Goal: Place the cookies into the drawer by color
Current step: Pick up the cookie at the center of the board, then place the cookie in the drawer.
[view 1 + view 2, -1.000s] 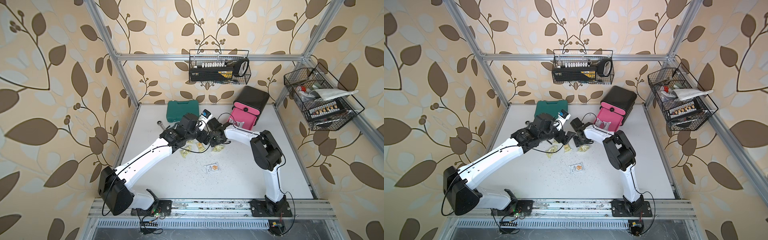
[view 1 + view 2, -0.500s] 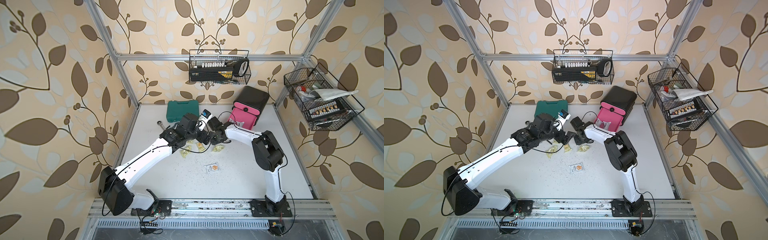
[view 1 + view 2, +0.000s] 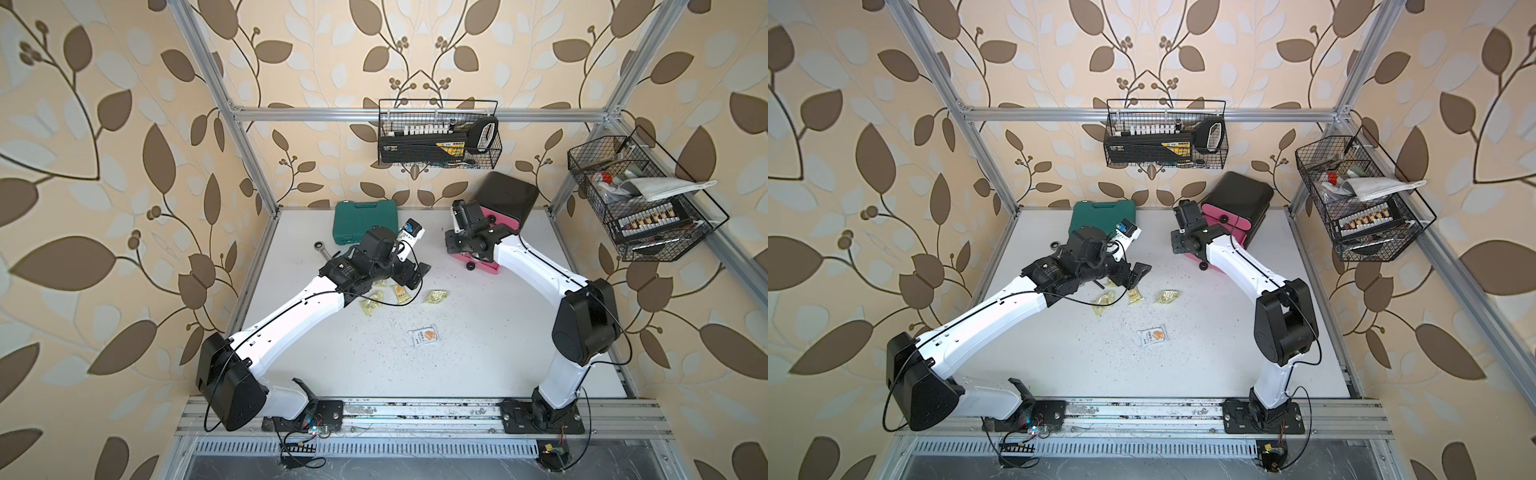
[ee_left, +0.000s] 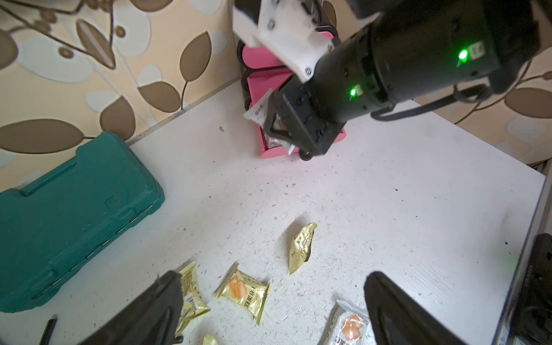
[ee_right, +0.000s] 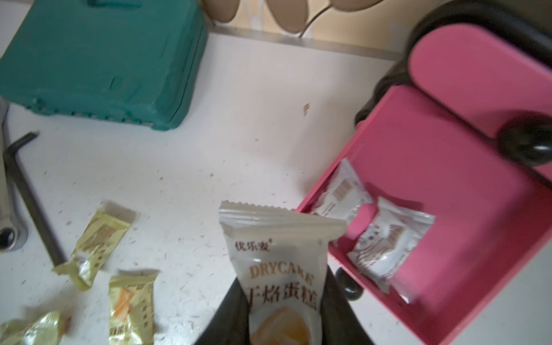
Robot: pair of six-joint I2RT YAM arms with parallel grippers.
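The right gripper (image 5: 285,316) is closed on the lower half of a white packet (image 5: 277,248), its serrated top seal sticking out free. It hangs just beside the open drawer (image 5: 418,143), the lowest one of the black cabinet (image 3: 505,195) in the far right corner of the table (image 3: 498,353).

The packet looks very light, and its film looks crinkly and probably slick. The cake inside is likely soft, so a hard squeeze could crush it. A hold across the body, as here, seems safer than a pinch on the thin seal alone.

Two stored packets (image 5: 340,191) (image 5: 385,242) (both white, so the colour matches) already lie along one side of the drawer. The rest of its floor is bare. The knob (image 5: 528,146) of the drawer above overhangs the opening and could catch the gripper.

The left gripper (image 4: 272,280) is spread wide and holds nothing. It is poised over the yellow packets (image 4: 243,291) near the middle of the table, well apart from the drawer. A loose white packet (image 3: 424,335) lies near the table's middle.

A green tool case (image 3: 365,220) sits at the far edge. A wrench (image 3: 322,248) and a hex key (image 5: 30,194) lie near it, none of them in the way.
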